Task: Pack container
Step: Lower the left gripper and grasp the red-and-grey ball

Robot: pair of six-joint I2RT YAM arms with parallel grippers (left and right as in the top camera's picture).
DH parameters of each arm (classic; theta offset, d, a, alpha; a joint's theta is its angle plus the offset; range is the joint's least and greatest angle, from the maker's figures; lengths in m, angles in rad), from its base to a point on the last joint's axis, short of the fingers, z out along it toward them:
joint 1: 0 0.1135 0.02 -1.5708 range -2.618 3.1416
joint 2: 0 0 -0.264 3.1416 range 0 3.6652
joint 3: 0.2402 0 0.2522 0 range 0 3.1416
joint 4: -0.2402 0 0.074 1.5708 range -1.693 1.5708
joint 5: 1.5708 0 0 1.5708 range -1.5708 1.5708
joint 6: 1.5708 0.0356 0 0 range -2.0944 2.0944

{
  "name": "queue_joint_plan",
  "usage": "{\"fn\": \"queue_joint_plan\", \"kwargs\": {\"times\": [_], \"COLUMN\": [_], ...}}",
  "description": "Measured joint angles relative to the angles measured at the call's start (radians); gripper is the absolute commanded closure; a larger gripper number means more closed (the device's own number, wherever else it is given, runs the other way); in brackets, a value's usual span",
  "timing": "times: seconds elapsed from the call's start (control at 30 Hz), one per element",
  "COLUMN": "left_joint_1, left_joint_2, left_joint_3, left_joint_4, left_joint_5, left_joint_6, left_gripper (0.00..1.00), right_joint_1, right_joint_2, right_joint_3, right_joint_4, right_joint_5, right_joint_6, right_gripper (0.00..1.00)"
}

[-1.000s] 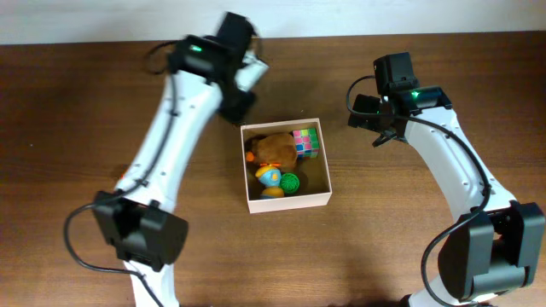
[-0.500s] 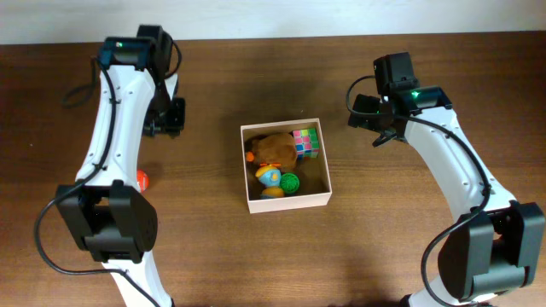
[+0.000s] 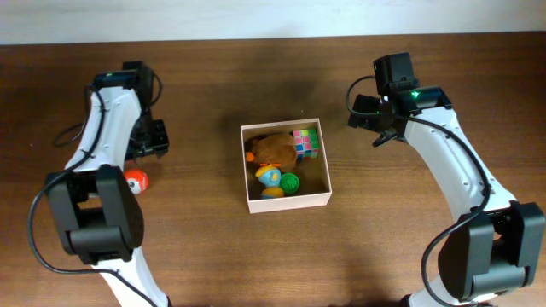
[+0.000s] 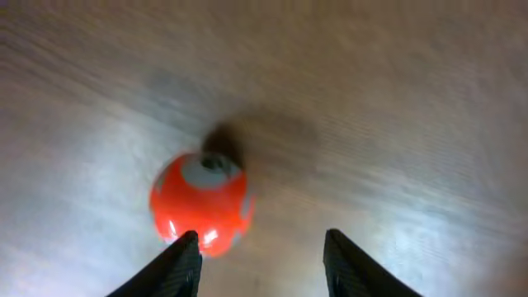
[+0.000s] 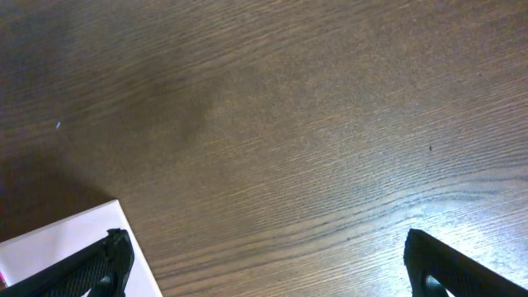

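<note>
The container (image 3: 287, 203), a square box with white walls and tan inside, sits mid-table and holds a brown plush, a coloured cube (image 3: 306, 142), a green toy (image 3: 291, 181) and a blue-yellow toy (image 3: 269, 176). A red and white ball (image 3: 136, 180) lies on the table at the left. My left gripper (image 3: 147, 141) hangs open just above and behind the ball; in the left wrist view the ball (image 4: 200, 203) sits by the left fingertip, the open jaws (image 4: 262, 247) to its right. My right gripper (image 3: 368, 115) is open and empty, right of the container, whose white corner (image 5: 62, 243) shows beside its open jaws (image 5: 264, 256).
The dark wooden table (image 3: 409, 247) surrounds the container. A pale wall edge runs along the far side of the table (image 3: 299, 17).
My left arm swung from the container's far left corner out to the left and down toward the red ball, which is now uncovered. The right arm has not moved.
</note>
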Motion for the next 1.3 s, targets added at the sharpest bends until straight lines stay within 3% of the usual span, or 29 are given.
{"fn": "queue_joint_plan", "kwargs": {"times": [0.27,0.3,0.53,1.3], "left_joint_1": [0.018,0.019,0.027,0.031], "left_joint_2": [0.000,0.000,-0.087,-0.131], "left_joint_3": [-0.140,-0.158,-0.243,-0.296], "left_joint_4": [0.130,0.149,0.240,0.301], "left_joint_5": [-0.003,-0.003,-0.011,-0.021], "left_joint_6": [-0.050,-0.056,-0.080,-0.078], "left_gripper": [0.50,0.42,0.20,0.17], "right_joint_1": [0.000,0.000,0.000,0.000], "right_joint_2": [0.000,0.000,0.000,0.000], "right_joint_3": [0.000,0.000,0.000,0.000], "right_joint_4": [0.000,0.000,0.000,0.000], "right_joint_5": [0.000,0.000,0.000,0.000], "right_joint_6": [0.000,0.000,0.000,0.000], "right_gripper": [0.01,0.01,0.01,0.01]}}
